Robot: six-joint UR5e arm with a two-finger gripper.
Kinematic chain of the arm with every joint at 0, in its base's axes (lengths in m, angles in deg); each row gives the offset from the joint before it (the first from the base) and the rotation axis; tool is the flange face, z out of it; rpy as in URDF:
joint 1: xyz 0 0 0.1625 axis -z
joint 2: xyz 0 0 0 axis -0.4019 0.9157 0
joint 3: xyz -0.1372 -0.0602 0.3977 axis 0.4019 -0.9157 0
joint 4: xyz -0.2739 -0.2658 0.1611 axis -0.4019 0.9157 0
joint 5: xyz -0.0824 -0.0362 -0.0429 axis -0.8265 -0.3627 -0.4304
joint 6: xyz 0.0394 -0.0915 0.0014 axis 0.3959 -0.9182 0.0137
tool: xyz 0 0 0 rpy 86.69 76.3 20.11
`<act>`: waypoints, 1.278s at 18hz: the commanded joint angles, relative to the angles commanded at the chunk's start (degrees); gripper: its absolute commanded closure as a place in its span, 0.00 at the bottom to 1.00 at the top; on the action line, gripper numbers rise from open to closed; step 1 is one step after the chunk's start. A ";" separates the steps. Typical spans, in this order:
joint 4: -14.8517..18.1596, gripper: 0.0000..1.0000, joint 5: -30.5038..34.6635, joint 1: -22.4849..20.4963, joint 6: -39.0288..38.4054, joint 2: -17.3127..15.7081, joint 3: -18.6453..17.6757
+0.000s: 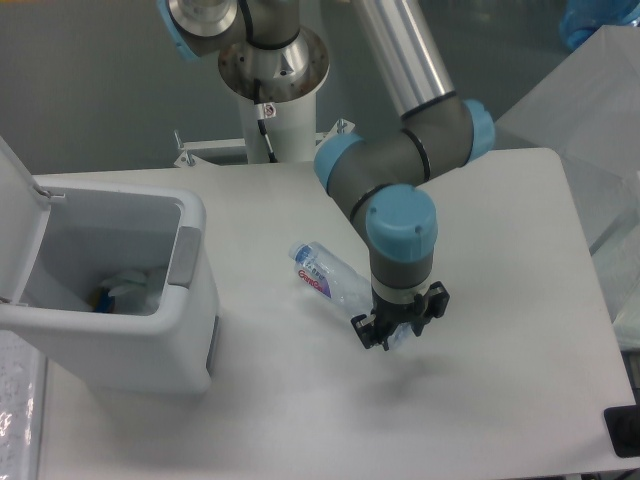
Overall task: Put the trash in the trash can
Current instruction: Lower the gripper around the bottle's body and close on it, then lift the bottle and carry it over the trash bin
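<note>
The crushed clear bottle (325,274) with a red-and-blue label lies slanted near the table's middle, its base end pointing up-left. My gripper (398,331) points down over its lower right end, fingers shut on that end. A shadow under the gripper suggests this end is raised off the table. The white trash can (150,345) stands at the left with its lid (15,215) swung open. Inside it lies crumpled white paper trash (135,287) next to something blue.
The arm's white base column (272,95) rises behind the table. A translucent box (590,110) stands at the far right, and a small black object (623,431) sits at the table's lower right corner. The table's right edge is close to the box.
</note>
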 joint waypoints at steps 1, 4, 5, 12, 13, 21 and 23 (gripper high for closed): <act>-0.18 0.45 -1.05 0.26 0.00 -0.44 1.58; -2.89 0.45 -6.32 0.70 0.00 -1.24 6.59; -3.69 0.45 -7.64 0.70 0.00 -1.33 8.09; -7.73 0.46 -13.62 0.70 0.00 -1.24 18.46; -8.09 0.46 -14.41 0.70 -0.17 -1.50 19.34; -8.62 0.48 -23.29 1.49 -0.35 -6.51 19.79; -8.62 0.48 -23.47 3.50 -0.26 -7.30 19.09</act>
